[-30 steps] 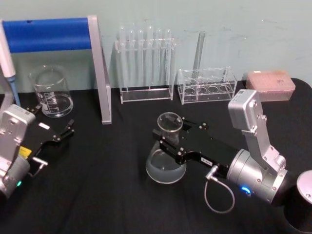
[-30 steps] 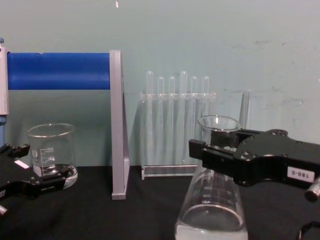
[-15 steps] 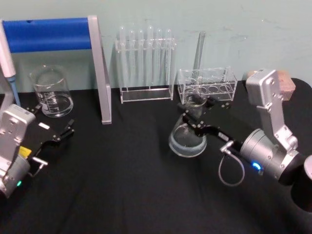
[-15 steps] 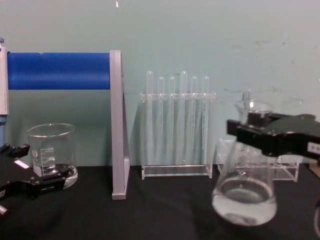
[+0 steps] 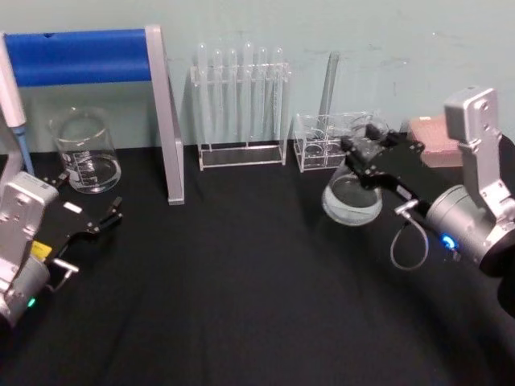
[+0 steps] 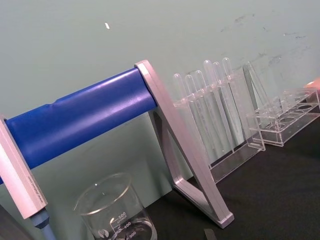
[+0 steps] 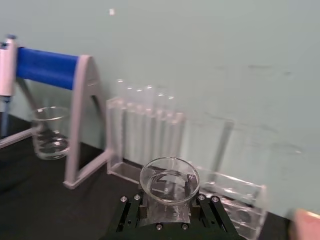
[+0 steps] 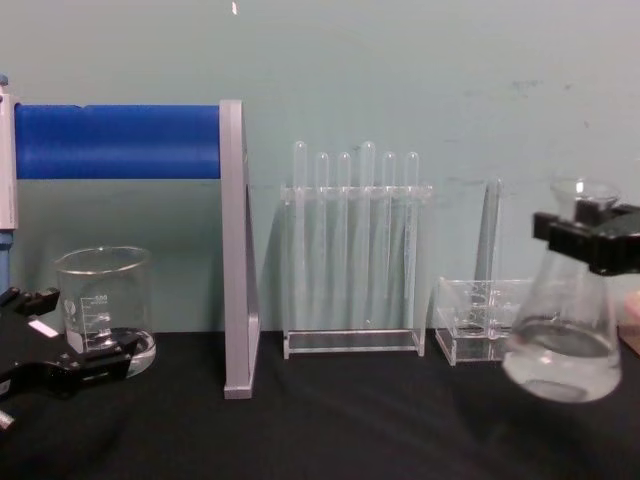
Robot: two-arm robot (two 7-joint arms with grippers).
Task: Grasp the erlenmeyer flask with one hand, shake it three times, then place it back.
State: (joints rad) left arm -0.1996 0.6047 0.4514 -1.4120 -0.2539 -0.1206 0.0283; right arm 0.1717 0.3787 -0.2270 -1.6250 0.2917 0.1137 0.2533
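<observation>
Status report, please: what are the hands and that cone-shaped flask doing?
Right hand shut on neck of clear glass conical flask, apparently lifted. Left hand open, idle by glass beaker. Low clear rack close behind flask.

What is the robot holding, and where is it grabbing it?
The right gripper holds the flask by its narrow neck, just under the rim. The left gripper is open and holds nothing.

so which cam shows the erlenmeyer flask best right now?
Chest view: the erlenmeyer flask is side-on, whole body and liquid visible, right tool clamped at its neck. Head view sees it from above, neck hidden by the tool. Right wrist view gives mostly the rim.
</observation>
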